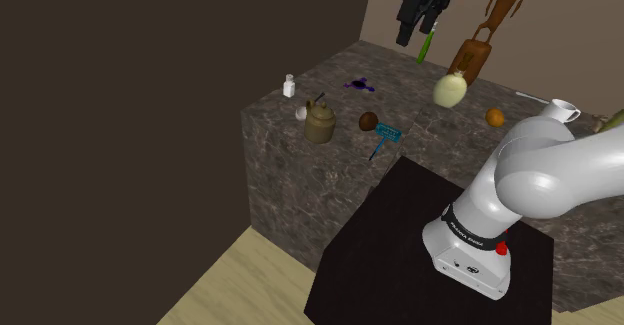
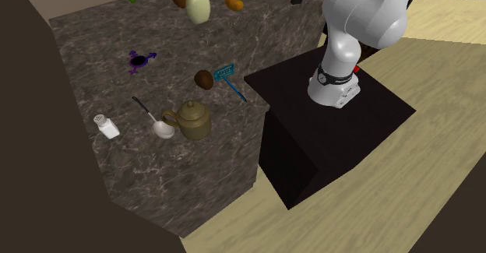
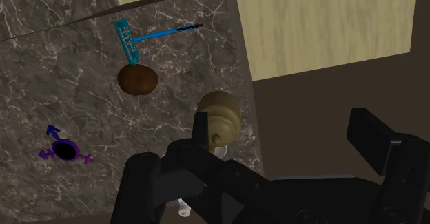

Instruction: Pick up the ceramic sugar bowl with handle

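The sugar bowl (image 1: 320, 123) is an olive-brown lidded pot with a side handle, upright near the dark marble counter's (image 1: 330, 188) front corner. It also shows in the second exterior view (image 2: 193, 121). In the wrist view the sugar bowl (image 3: 219, 116) lies far below, just beside one black finger (image 3: 200, 129). My gripper (image 1: 415, 31) hangs high up, well above the level of the bowl. The gripper (image 3: 282, 123) is open, its fingers wide apart with nothing between them.
Beside the bowl are a spoon (image 2: 152, 117) and a white shaker (image 2: 106, 125). A brown round object (image 1: 368, 121), a blue brush (image 1: 385, 138) and a purple toy (image 1: 360, 85) lie nearby. Further back stand a cream bottle (image 1: 452, 89), an orange (image 1: 494, 117) and a white cup (image 1: 562, 110).
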Motion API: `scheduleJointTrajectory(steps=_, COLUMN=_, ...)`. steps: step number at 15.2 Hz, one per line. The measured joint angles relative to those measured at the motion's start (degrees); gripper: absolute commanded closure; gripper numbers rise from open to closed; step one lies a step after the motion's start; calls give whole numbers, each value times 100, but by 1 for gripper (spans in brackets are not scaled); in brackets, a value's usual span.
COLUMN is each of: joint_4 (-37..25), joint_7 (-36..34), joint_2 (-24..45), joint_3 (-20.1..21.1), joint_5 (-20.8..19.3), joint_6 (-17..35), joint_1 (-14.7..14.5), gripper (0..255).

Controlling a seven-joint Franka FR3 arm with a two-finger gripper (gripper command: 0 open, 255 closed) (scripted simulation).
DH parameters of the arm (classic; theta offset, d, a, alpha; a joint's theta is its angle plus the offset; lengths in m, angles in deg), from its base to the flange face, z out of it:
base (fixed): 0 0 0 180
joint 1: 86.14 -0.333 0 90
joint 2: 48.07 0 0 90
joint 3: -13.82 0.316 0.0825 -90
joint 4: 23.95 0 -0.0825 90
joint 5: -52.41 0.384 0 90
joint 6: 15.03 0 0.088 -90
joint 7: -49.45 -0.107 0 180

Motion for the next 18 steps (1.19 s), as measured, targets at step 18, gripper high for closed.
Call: scheduleJointTrajectory(steps=18, joint_4=417, joint_7=344, joint_2=2453, joint_3=-647, joint_5=-41, joint_6=2896, joint_1=221, gripper=0)
